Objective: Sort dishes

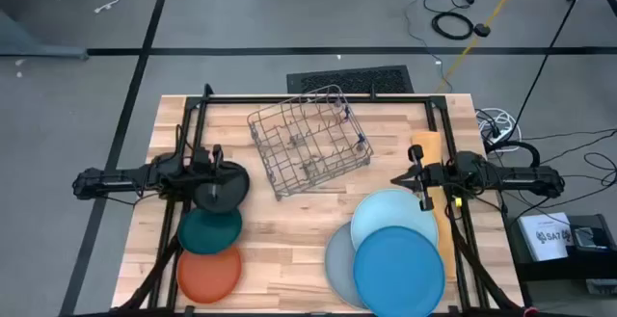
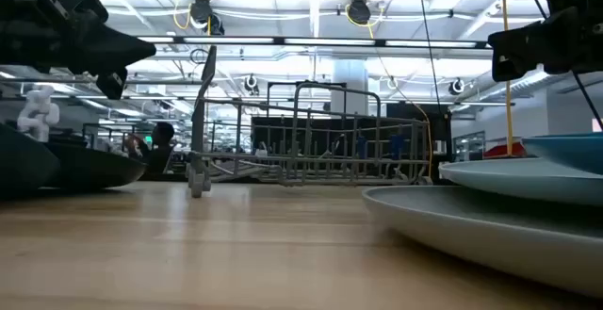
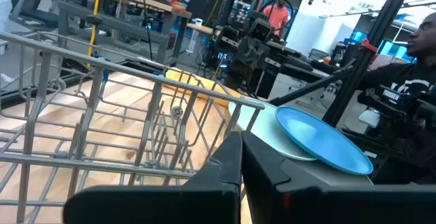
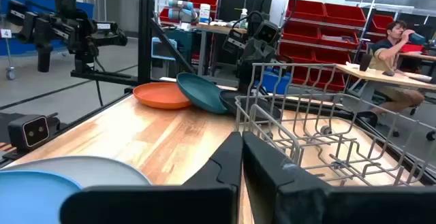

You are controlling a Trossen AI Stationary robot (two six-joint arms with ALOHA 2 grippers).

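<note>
Three small plates lie overlapping near the table's left edge: black point(image 1: 220, 190), teal point(image 1: 209, 230) and orange point(image 1: 208, 273). Three large plates overlap at the near right: light blue point(image 1: 390, 216), mid blue point(image 1: 398, 271) on top, and grey point(image 1: 337, 264) under them. My left gripper point(image 1: 231, 171) hovers shut above the black plate, pointing toward the table's right. My right gripper point(image 1: 400, 179) hovers shut just beyond the light blue plate, pointing toward the table's left. Each wrist view shows that arm's fingers closed together, left gripper point(image 3: 242, 163) and right gripper point(image 4: 242, 163), with nothing between them.
A grey wire rack point(image 1: 308, 142) stands at the middle of the table's far half, between the two grippers. A yellow-orange folded cloth point(image 1: 427, 149) lies along the right side under the right arm. Black frame bars point(image 1: 318, 97) border the table. People sit in the room beyond.
</note>
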